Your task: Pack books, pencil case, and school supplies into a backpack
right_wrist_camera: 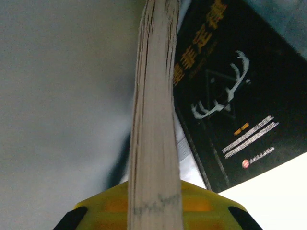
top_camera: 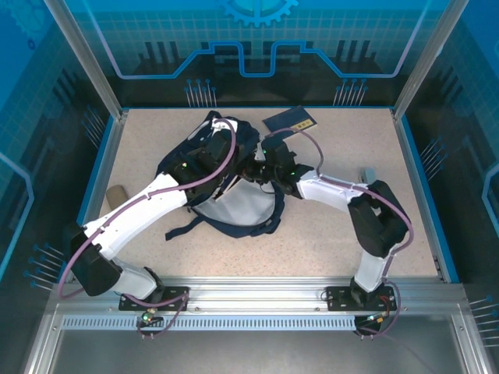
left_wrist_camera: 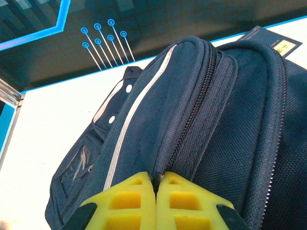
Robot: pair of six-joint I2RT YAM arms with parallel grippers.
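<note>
Left pincer (left_wrist_camera: 156,181) pinched on backpack (left_wrist_camera: 201,110) zip seam. My right pincer (right_wrist_camera: 153,196) clamps book one (right_wrist_camera: 153,96) edge-on; book two (right_wrist_camera: 235,96), black, beside it; book three (top_camera: 292,119) beyond backpack; one pencil case (top_camera: 117,193) left of backpack.

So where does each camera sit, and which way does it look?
Top external: high behind the robot, looking down at the table; left arm and right arm show, reaching the backpack.
Left wrist: on the left arm, looking along the left gripper's yellow fingers, shut on the backpack's zipper seam.
Right wrist: on the right arm, looking past the right gripper, clamped on a book edge-on, to a black book.
Shared: top and left wrist both show backpack and yellow-labelled navy book.
</note>
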